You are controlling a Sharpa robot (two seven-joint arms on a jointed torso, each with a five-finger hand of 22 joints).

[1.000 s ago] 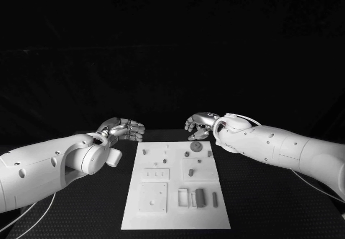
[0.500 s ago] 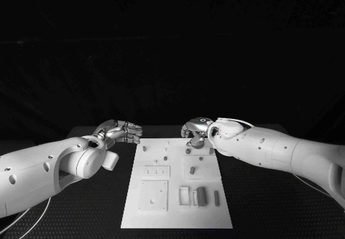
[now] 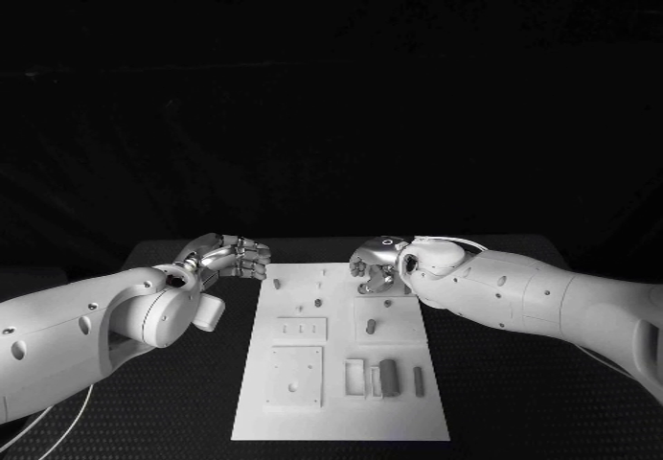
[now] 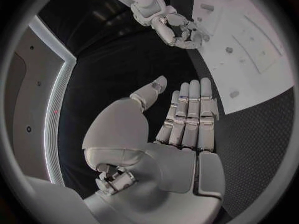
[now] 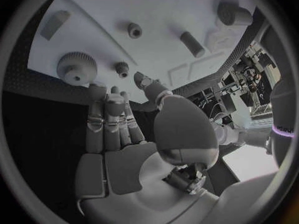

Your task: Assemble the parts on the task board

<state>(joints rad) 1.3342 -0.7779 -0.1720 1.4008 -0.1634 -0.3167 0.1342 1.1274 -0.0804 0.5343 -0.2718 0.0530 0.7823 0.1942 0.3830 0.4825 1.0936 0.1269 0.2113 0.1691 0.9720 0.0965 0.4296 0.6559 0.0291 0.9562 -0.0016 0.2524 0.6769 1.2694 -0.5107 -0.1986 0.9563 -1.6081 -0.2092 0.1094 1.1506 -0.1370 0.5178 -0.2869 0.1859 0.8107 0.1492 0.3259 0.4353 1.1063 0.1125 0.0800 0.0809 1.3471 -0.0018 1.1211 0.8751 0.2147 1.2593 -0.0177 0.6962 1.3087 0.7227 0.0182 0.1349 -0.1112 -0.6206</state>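
The white task board (image 3: 284, 417) lies in the middle of the table with small grey parts on it. My right hand (image 3: 376, 266) hovers over the board's far end, fingers stretched out and holding nothing. In the right wrist view a large gear (image 5: 76, 67) and a small gear (image 5: 121, 68) sit on the board (image 5: 162, 5) just beyond the fingertips (image 5: 96, 92). My left hand (image 3: 235, 257) floats off the board's far left corner, empty, with its fingers (image 4: 190, 109) straight and together and the thumb apart.
Nearer on the board are a short peg (image 3: 371, 328), another peg (image 3: 318, 303), a grey block (image 3: 385, 377) and a thin bar (image 3: 418, 379). Square raised plates (image 3: 294, 376) occupy the board's left side. Black table surrounds the board.
My right hand has come down and left from beyond the board's far edge to over the gear. The left hand has hardly moved. The camera has shifted slightly.
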